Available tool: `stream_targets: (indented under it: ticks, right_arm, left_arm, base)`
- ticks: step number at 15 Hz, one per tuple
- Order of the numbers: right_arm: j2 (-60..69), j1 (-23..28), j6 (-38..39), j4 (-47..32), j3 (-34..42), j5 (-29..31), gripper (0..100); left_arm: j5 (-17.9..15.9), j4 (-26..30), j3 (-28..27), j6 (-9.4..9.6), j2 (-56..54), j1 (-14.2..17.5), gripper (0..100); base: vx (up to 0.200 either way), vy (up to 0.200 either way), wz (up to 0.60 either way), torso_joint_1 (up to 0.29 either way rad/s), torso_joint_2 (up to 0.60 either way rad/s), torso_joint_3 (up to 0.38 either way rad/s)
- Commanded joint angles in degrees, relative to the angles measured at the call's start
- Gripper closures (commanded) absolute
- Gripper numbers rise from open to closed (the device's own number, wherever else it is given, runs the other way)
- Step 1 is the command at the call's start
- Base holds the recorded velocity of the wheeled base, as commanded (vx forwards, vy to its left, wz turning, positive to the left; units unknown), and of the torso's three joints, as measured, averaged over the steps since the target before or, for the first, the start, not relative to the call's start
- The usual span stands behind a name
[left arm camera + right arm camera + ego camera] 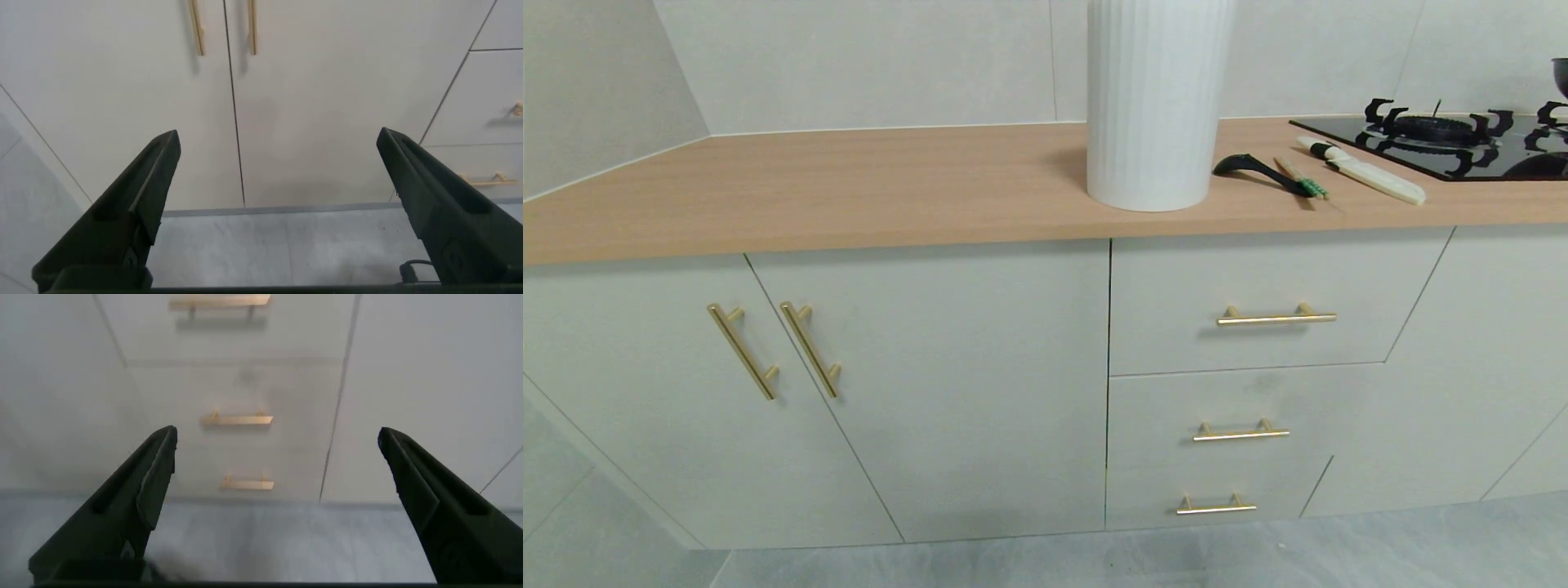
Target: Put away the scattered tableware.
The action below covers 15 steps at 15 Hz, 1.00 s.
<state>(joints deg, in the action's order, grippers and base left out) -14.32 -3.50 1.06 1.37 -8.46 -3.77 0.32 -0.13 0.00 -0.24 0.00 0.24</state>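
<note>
Black plastic ladle [1252,171] is lying near long cream-white knife [1364,171]; we are holding left gripper [276,137] and right gripper [276,434] wide open, empty.

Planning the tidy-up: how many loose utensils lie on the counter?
3, all right of the white ribbed container: a black spoon nearest it, a thin green-tipped wooden utensil next, and a white knife at the hob edge. The container may hide others.

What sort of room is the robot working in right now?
Most likely a kitchen: a gas hob set into a wooden countertop, pale cabinet doors and drawers with brass handles below, and a black spoon and white knife lying on top.
</note>
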Motion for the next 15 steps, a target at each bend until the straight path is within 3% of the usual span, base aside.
stream_targets:
  ticks: [1, 4, 6, 9, 15]
  right_arm:
    - [-19.3, -2.8, -0.2, 0.1, -4.5, -0.5, 0]
    - [-37.9, -3.1, -0.2, 3.4, -8.0, -1.1, 0]
    - [-48.9, -4.6, -0.3, 10.0, -10.7, -0.9, 0]
    - [-65.7, -5.7, -2.2, 11.4, -21.3, 4.3, 0]
    - [-83.5, -8.6, -2.4, 12.3, -32.8, 4.5, 0]
  left_arm:
    - [0.0, 0.0, 0.0, -0.02, 0.1, 0.0, 0]
    - [0.0, 0.0, 0.0, -0.02, 0.1, 0.0, 0]
    - [0.0, 0.0, 0.0, -0.02, 0.1, 0.0, 0]
    - [0.0, 0.0, 0.0, -0.02, 0.1, 0.0, 0]
    - [0.0, 0.0, 0.0, -0.02, 0.1, 0.0, 0]
  base:
    - [0.000, 0.000, 0.00, 0.000, 0.00, 0.000]
    - [0.000, 0.000, 0.00, 0.000, 0.00, 0.000]
    - [0.000, 0.000, 0.00, 0.000, 0.00, 0.000]
    - [0.000, 0.000, 0.00, 0.000, 0.00, 0.000]
    - [0.000, 0.000, 0.00, 0.000, 0.00, 0.000]
